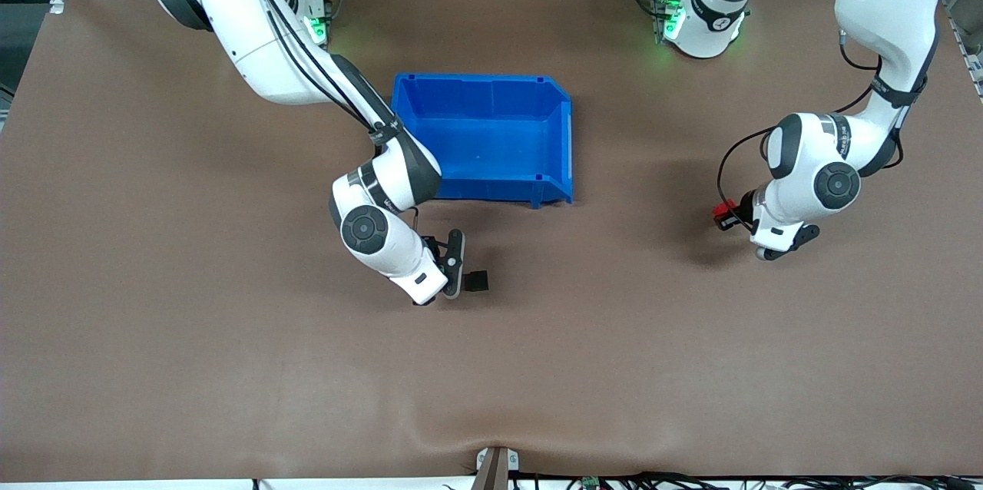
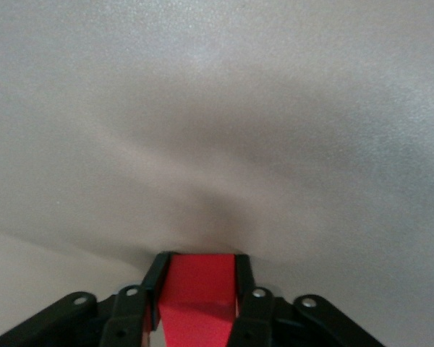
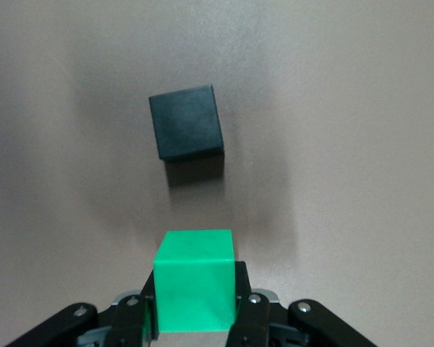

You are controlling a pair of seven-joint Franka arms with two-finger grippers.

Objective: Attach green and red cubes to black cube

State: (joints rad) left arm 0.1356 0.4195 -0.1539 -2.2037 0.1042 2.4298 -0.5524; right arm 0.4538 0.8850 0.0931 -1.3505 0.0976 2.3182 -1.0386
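Note:
My right gripper (image 1: 458, 275) is shut on the bright green cube (image 3: 195, 278) and holds it low over the table, next to the black cube (image 1: 477, 280). In the right wrist view the black cube (image 3: 186, 131) lies on the table a short way from the green cube, not touching it. The green cube is hidden in the front view. My left gripper (image 1: 726, 215) is shut on the bright red cube (image 1: 722, 210) over bare table at the left arm's end. In the left wrist view the red cube (image 2: 200, 296) sits between the black fingers (image 2: 247, 300).
An empty blue bin (image 1: 476, 78) stands on the brown table, farther from the front camera than the black cube. The right arm's forearm passes over the bin's corner at the right arm's end.

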